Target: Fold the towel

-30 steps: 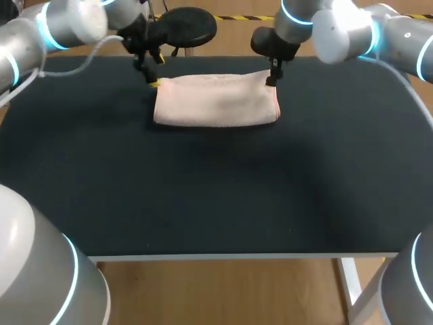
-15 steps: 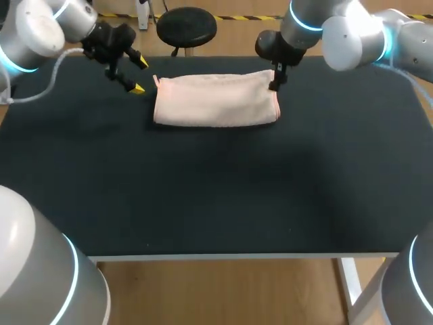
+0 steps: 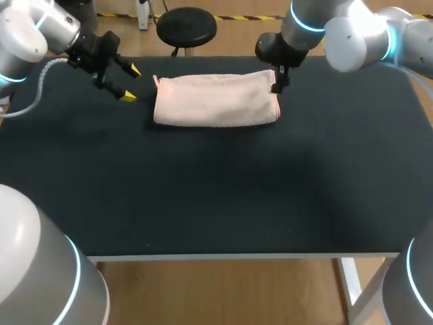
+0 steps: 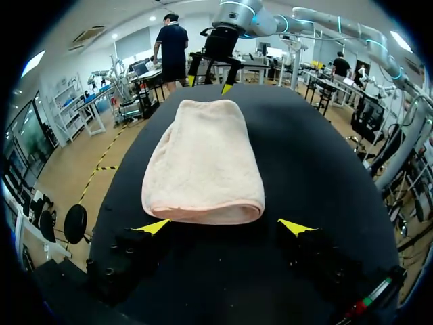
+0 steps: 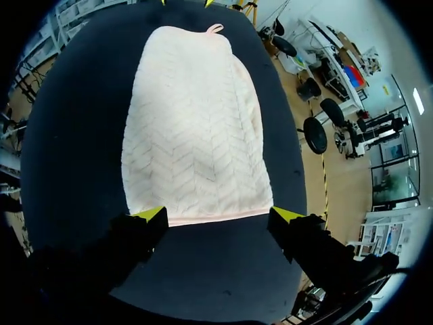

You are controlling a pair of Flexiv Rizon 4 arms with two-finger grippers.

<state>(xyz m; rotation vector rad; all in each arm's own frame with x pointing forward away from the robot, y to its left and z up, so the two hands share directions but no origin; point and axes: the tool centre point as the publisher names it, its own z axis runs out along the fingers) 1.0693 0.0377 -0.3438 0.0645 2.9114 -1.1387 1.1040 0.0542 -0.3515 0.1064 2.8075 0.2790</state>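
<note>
Head view shows the pink towel [image 3: 215, 100] lying flat near the far edge of the surface [image 3: 216, 189], about midway along it, already doubled into a long band with its short ends toward the left and right edges. The left end effector [image 3: 130, 83] hangs just off the towel's left end, fingers spread wide and holding nothing. The left wrist view confirms this: the rounded short end lies just ahead of the two yellow tips, apart from both. The right end effector [image 3: 276, 80] sits over the towel's right end by its far corner. In the right wrist view its fingers are also wide, with the hemmed short edge just ahead of them and nothing gripped.

The lengthwise fold looks done, and neither arm has hold of the cloth, so the step in hand appears to be the pause between folds. If a second fold is wanted, it would be end over end: one end effector would need to drop onto a short end, pinch every layer together, lift and carry it across to meet the opposite end squarely
</note>
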